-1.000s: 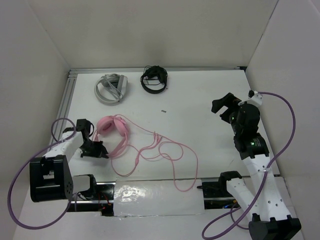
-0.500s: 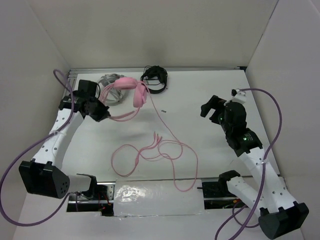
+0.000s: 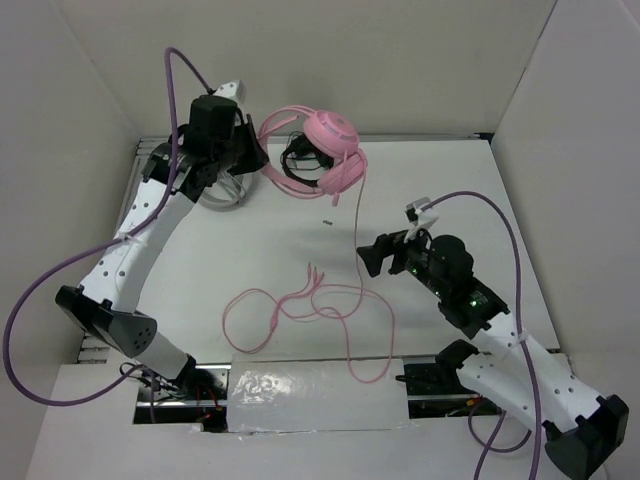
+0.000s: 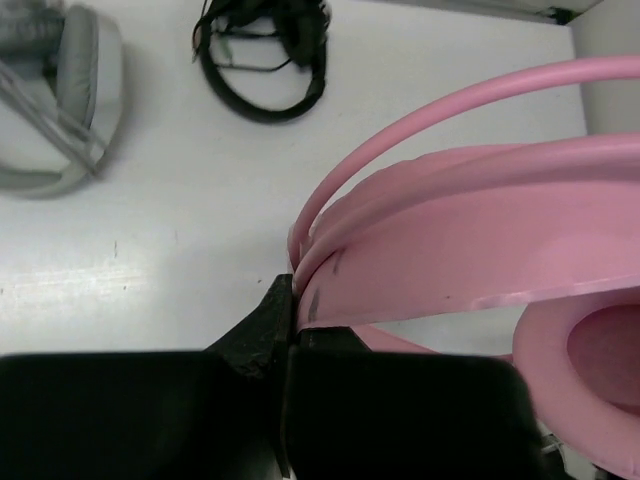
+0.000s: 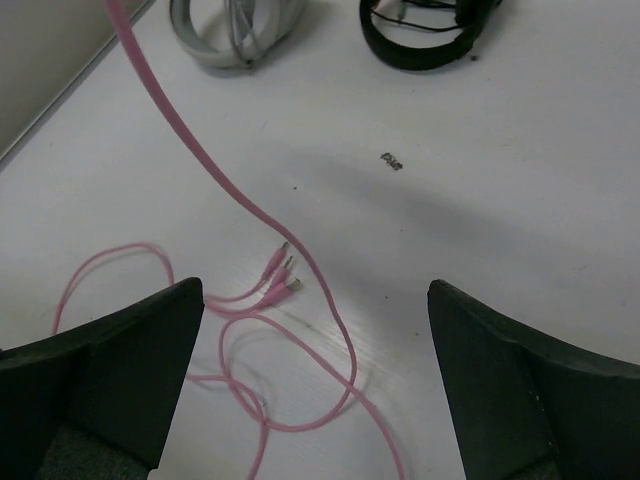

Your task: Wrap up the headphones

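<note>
My left gripper (image 3: 252, 157) is shut on the pink headband (image 4: 470, 230) of the pink headphones (image 3: 330, 130) and holds them high above the far side of the table. Their ear cups hang to its right. The thin pink cable (image 3: 358, 215) drops from them to the table and lies in loose loops (image 3: 300, 305) in the middle. In the right wrist view the cable (image 5: 200, 160) runs down to its plugs (image 5: 280, 272). My right gripper (image 3: 378, 256) is open and empty, just right of the hanging cable, above the loops.
Grey-white headphones (image 3: 222, 180) and black headphones (image 3: 305, 160) lie at the back of the table. A small dark speck (image 3: 326, 222) lies near the middle. White walls stand on three sides. A shiny strip (image 3: 310, 385) runs along the near edge.
My left gripper has lifted the pink headphones from the table's left side up and back to the right, pulling the cable upright. My right gripper has moved left and down toward the cable.
</note>
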Motion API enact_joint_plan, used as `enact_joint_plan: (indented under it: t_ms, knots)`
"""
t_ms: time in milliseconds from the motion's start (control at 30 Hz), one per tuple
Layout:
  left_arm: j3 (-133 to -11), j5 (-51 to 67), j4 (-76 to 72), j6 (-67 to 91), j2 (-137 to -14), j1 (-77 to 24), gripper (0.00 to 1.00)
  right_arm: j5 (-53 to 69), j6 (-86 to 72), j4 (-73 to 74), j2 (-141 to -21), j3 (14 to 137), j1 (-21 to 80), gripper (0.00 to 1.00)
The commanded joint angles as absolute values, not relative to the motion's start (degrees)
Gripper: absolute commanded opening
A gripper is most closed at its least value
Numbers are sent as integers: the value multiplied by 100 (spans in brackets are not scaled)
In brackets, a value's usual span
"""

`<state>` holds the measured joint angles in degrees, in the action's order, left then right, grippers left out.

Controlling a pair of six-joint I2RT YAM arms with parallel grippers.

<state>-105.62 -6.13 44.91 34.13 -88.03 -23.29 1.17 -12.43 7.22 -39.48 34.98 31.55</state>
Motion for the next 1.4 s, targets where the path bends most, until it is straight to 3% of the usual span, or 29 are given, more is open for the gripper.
enact_joint_plan:
  t_ms: [0, 267, 500, 633, 667, 700, 767, 800, 867, 1100, 1367]
  knots:
    - [-11311, -930, 3815, 3156, -8824, -2575, 0, 317, -765, -323, -4261, 3349, 3392, 100]
    - [-12145, -817, 3867, 3603, -8929, -2707, 0, -395, -923, -2467, -5554, 2382, 3568, 100]
    - [-13147, -852, 3928, 3990, -9026, -2707, 0, -27, -1336, -4172, -6607, 1934, 3595, 100]
    - [-13377, -783, 3736, 4061, -8913, -2681, 0, 360, -1406, -4542, -7294, 2302, 3735, 97]
    - [-13368, -747, 3701, 4078, -8886, -2689, 0, 360, -1380, -4648, -7434, 2338, 3770, 92]
    - [-13325, -721, 3674, 4087, -8851, -2681, 0, 404, -1380, -4710, -7505, 2381, 3797, 73]
    - [-13228, -808, 3639, 4122, -8745, -2681, 0, 509, -1354, -4598, -7619, 2469, 3797, 48]
    - [-13158, -887, 3673, 4148, -8719, -2681, 0, 727, -1319, -4431, -7620, 2618, 3797, 27]
    - [-13079, -1097, 3753, 4236, -8692, -2681, 0, 843, -1283, -3974, -7611, 2742, 3823, 0]
    - [-12612, -1407, 4497, 5078, -9007, -2339, 0, 537, -1660, -2983, -7313, 2724, 3929, 0]
    - [-11760, -888, 4631, 5747, -9228, -2144, 0, -860, -2276, -1293, -7207, 3260, 4052, 0]
